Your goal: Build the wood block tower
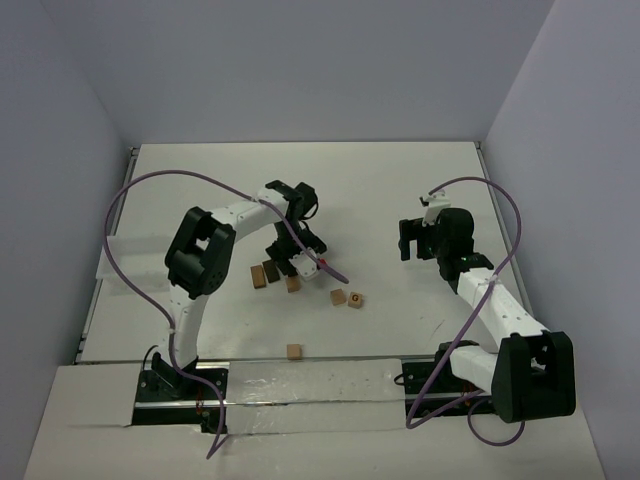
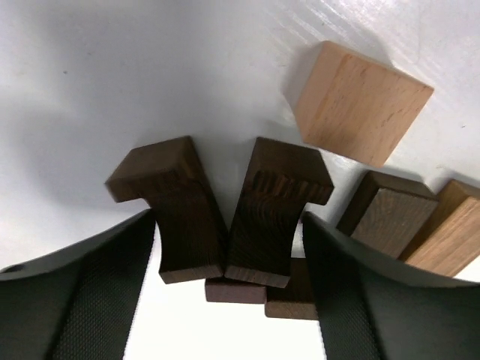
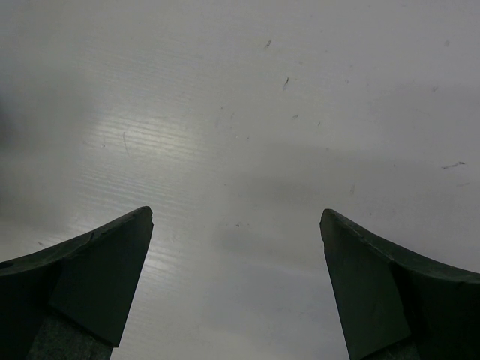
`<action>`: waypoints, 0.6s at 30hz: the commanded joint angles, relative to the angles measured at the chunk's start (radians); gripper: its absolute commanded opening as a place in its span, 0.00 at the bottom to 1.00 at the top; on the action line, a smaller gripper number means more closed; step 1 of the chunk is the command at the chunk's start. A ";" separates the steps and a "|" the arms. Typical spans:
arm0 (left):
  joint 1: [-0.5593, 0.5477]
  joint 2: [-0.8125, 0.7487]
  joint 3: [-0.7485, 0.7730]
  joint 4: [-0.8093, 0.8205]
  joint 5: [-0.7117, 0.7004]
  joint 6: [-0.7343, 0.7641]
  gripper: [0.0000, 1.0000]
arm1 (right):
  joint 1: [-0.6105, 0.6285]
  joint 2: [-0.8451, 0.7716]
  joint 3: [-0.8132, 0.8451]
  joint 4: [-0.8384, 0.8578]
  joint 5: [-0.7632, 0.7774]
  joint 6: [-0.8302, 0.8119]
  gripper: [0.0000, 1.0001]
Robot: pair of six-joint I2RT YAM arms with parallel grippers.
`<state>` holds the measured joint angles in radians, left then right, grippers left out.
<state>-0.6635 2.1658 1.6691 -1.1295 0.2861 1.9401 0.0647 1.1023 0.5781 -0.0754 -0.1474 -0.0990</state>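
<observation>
In the left wrist view, two dark brown T-shaped wood blocks (image 2: 187, 210) (image 2: 274, 206) stand side by side on other dark blocks (image 2: 236, 291). My left gripper (image 2: 229, 247) straddles the pair, jaws open, with a thin gap on each side. A light tan block (image 2: 360, 101) lies just beyond, and a dark block (image 2: 390, 214) and a tan one (image 2: 450, 234) lie to the right. In the top view my left gripper (image 1: 296, 258) is over this cluster (image 1: 271, 271). My right gripper (image 1: 420, 240) (image 3: 236, 247) is open and empty over bare table.
Loose blocks lie right of the cluster: a plain tan one (image 1: 338, 297) and a printed one (image 1: 356, 299). Another tan block (image 1: 294, 351) sits near the front edge. A white tray (image 1: 112, 262) lies at the table's left edge. A purple cable (image 1: 170, 178) loops above the left arm.
</observation>
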 commanded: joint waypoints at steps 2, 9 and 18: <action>-0.020 0.052 0.004 -0.022 0.025 -0.016 0.71 | -0.008 0.002 0.053 0.006 0.005 -0.010 1.00; -0.021 0.037 -0.010 -0.011 0.062 -0.059 0.53 | -0.008 -0.001 0.054 0.006 0.003 -0.007 1.00; -0.007 -0.005 0.020 -0.020 0.254 -0.203 0.26 | -0.007 -0.016 0.053 0.016 -0.013 0.010 1.00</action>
<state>-0.6712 2.1696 1.6718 -1.1330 0.3527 1.8129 0.0647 1.1019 0.5888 -0.0757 -0.1498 -0.0996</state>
